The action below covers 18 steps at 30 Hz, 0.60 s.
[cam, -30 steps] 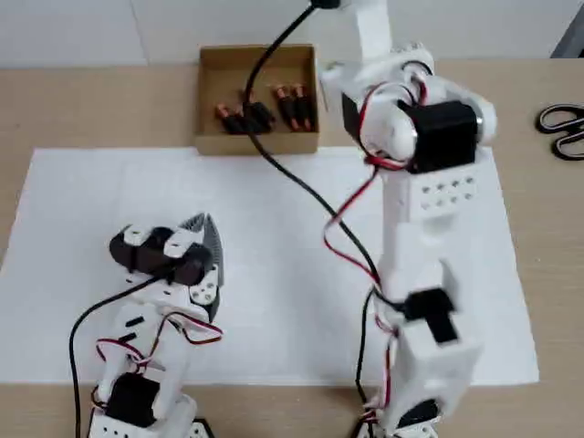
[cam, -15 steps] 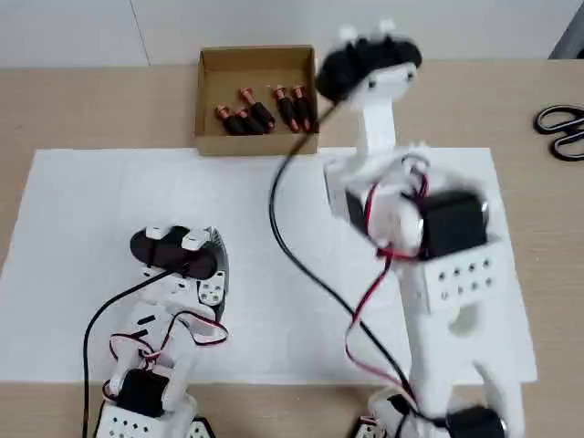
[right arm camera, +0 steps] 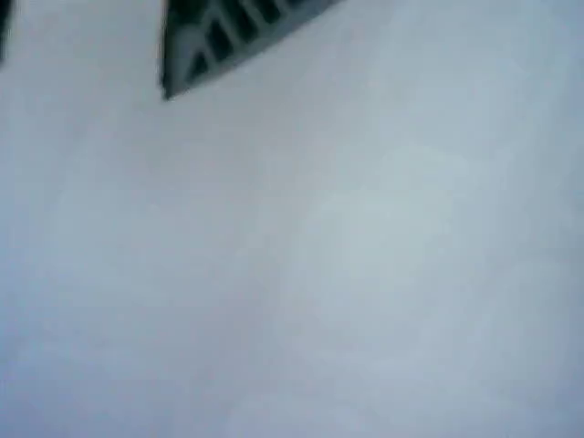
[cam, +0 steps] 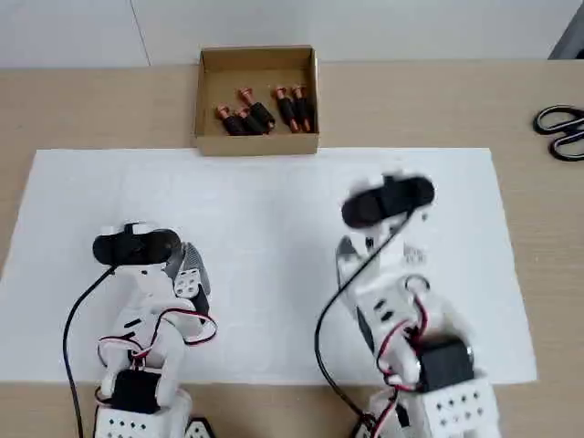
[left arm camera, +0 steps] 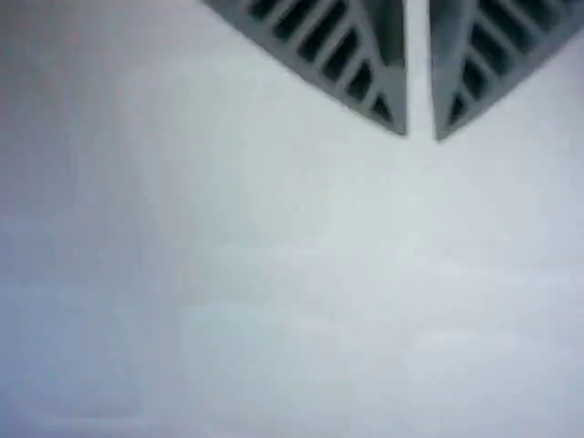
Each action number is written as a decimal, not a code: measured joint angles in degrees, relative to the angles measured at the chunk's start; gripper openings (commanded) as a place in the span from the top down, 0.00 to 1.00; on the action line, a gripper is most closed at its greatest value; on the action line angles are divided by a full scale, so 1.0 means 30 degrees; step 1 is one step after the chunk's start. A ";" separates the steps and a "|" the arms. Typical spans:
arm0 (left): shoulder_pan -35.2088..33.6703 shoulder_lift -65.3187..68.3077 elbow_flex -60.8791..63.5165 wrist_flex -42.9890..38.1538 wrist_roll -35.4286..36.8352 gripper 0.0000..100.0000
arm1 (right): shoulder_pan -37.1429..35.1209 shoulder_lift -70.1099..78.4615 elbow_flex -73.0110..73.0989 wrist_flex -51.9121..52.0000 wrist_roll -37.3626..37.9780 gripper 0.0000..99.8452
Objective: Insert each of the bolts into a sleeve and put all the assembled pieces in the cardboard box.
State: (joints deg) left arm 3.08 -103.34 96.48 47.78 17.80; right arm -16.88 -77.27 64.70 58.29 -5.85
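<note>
The cardboard box stands at the far middle of the table and holds several black sleeves with copper bolts in them. Both arms are folded back at the near edge, far from the box. My left gripper is shut with nothing in it, its grey ribbed fingers hanging just above white paper. In the high view it sits under the left arm's black motor. My right gripper hovers over bare paper; the right arm's black motor is right of centre.
A large white paper sheet covers the middle of the table. Scissors lie at the far right edge on the bare wood. Black cables trail from both arms near the front edge.
The right arm has pulled back from over the box to the near side of the paper. The left arm has shifted a little to the left.
</note>
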 measured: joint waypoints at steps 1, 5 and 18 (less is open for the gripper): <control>0.0000 0.0000 0.0000 0.0352 0.0000 0.99 | 0.0527 -0.0967 0.0938 -0.0176 0.0000 0.99; 0.0000 0.0000 0.0000 0.1436 0.0000 0.99 | 0.3106 -0.4073 0.3106 -0.0293 0.0088 1.00; 0.0000 0.0000 0.0000 0.1465 0.0000 0.99 | 0.3985 -0.8586 0.7795 0.1436 0.2139 1.00</control>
State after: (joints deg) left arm 3.08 -103.34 96.48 52.18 17.80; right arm -4.92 -103.03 88.09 62.59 0.57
